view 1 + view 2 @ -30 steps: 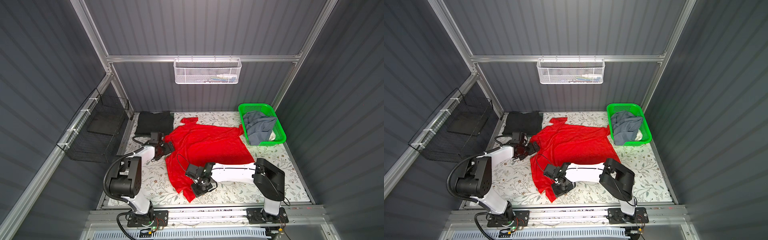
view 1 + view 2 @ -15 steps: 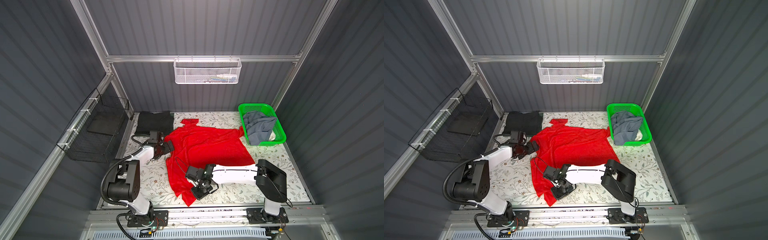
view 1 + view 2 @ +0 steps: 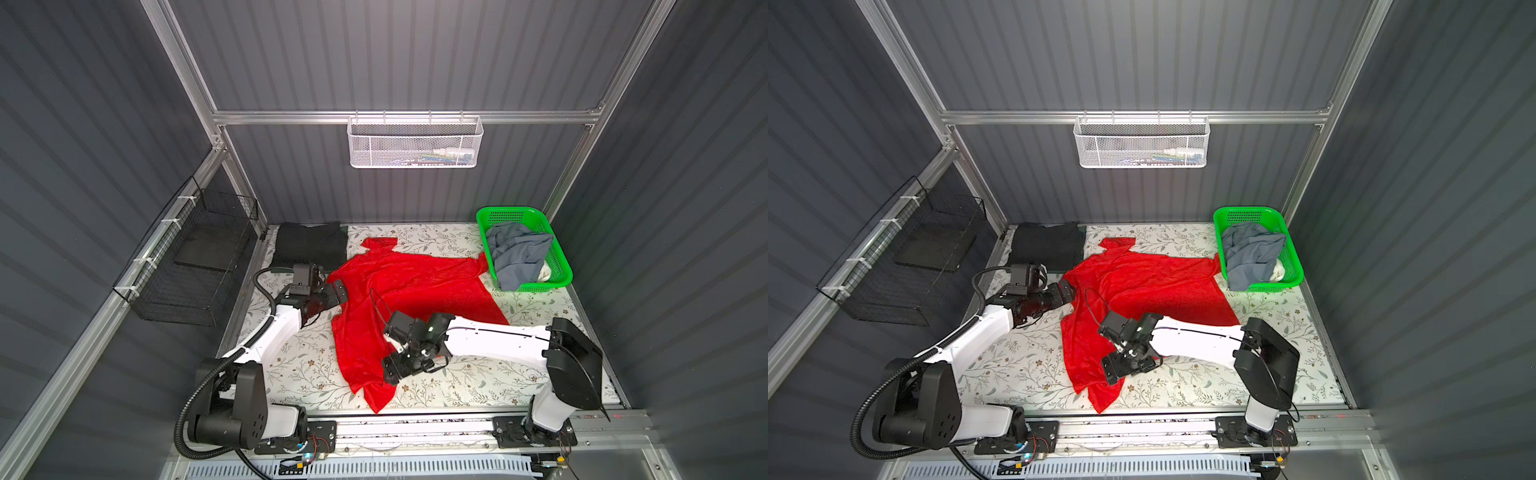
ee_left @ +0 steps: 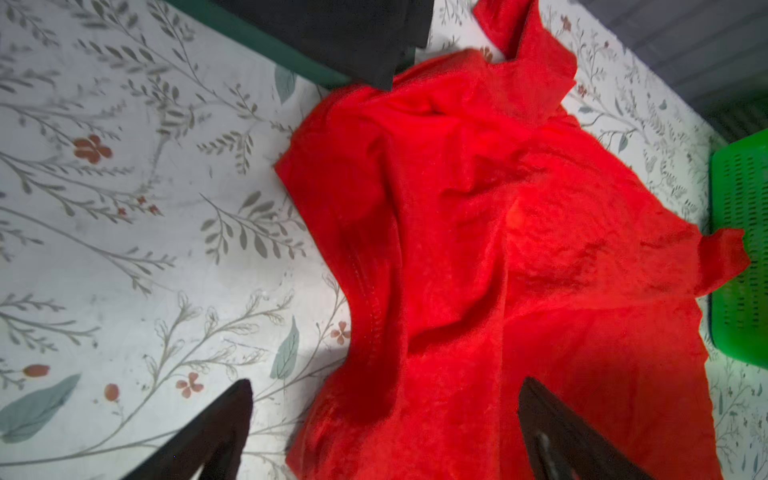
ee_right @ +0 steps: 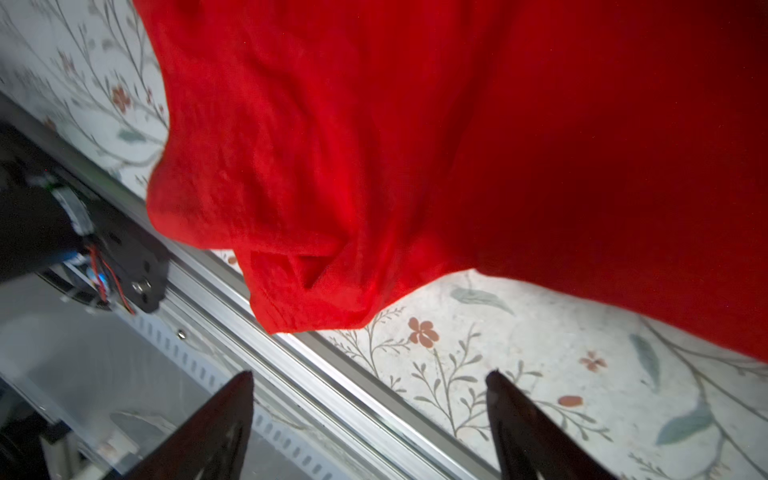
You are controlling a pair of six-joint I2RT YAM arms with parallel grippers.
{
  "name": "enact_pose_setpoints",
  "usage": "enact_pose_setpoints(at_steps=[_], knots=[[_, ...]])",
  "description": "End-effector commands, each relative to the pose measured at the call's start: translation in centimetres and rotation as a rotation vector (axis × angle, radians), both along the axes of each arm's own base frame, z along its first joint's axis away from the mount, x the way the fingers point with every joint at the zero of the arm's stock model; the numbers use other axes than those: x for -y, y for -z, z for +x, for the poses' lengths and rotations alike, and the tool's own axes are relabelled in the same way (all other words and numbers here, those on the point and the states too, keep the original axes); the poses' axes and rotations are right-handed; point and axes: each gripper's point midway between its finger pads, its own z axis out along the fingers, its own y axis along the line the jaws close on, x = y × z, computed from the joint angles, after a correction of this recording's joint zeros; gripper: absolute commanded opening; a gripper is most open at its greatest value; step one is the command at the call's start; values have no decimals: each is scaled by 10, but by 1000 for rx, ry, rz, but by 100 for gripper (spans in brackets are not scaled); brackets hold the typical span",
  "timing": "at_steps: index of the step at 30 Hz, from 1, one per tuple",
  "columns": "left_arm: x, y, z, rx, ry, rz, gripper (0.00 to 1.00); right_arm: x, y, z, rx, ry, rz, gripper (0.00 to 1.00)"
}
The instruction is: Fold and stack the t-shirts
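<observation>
Right now, red t-shirt (image 3: 415, 286) lies crumpled across floral table (image 3: 291, 370), one corner trailing to front edge. Right gripper (image 5: 369, 376) released, jaws spread wide, nothing between them, hovering just beside that front corner. Left gripper (image 4: 384, 388) released too, jaws apart over shirt's left edge. Dark folded t-shirts (image 3: 309, 247) sit back left. Grey-blue t-shirt (image 3: 515, 253) heaped in green basket (image 3: 540, 285), back right.

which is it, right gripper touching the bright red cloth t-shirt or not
Apart. The right wrist view shows bare floral tablecloth between the open right gripper and the bright red cloth t-shirt.
</observation>
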Motion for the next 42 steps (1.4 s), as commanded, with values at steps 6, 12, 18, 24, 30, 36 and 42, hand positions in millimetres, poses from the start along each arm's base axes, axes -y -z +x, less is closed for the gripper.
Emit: enact_pose_setpoints(at_steps=[6,12,18,24,30,36,42], knots=[[25,52,-33,-152,81,6,98,41,-36,109,131,237,45,99],[22,78,-34,-231,63,36,52,67,-49,154,179,327,15,99],[3,72,-34,-256,-15,67,5,101,-39,190,207,434,-74,99],[-47,69,-38,-289,-141,127,0,122,-15,211,187,433,-270,99],[-74,73,-31,-337,-227,106,28,142,2,202,138,467,-351,99],[-64,49,-16,-276,-228,34,50,179,28,148,44,550,-423,99],[-64,16,-17,-184,-229,25,92,209,58,92,-33,608,-455,99]])
